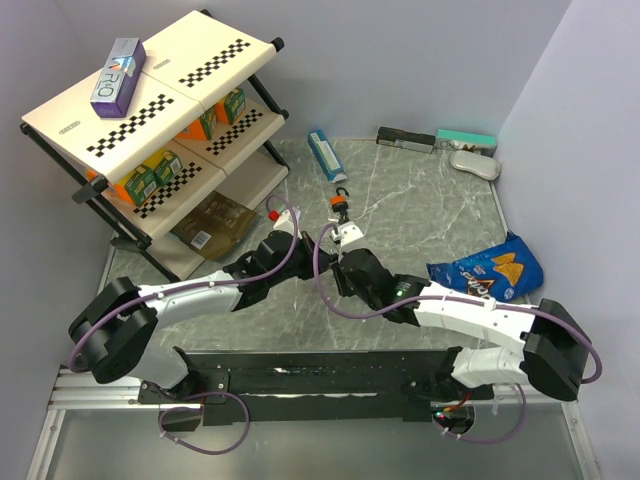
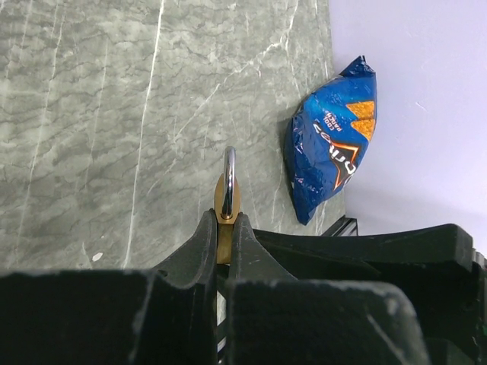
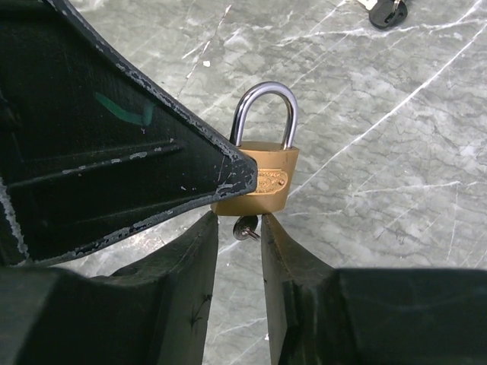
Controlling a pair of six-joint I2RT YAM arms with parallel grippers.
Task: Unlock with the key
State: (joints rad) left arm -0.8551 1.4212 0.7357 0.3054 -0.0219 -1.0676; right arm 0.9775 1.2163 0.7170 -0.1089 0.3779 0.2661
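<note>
A small brass padlock point(image 3: 262, 182) with a steel shackle hangs above the marble tabletop. My left gripper point(image 2: 225, 220) is shut on its body, and the shackle point(image 2: 229, 171) points away from that wrist. The key point(image 3: 246, 226), a small black head on a ring, sticks out of the padlock's underside. My right gripper point(image 3: 240, 220) reaches up from below, with a finger on each side of the key head. The jaws stand apart, and a gap shows on the left side. The left gripper's finger point(image 3: 152, 167) covers the padlock's left edge.
An orange-bodied padlock point(image 1: 343, 208) lies just beyond the grippers, with a dark bunch of black-headed keys point(image 3: 386, 11) by it. A blue chip bag point(image 1: 490, 270) lies at the right by the wall. A shelf rack point(image 1: 150, 120) with cartons stands at the back left.
</note>
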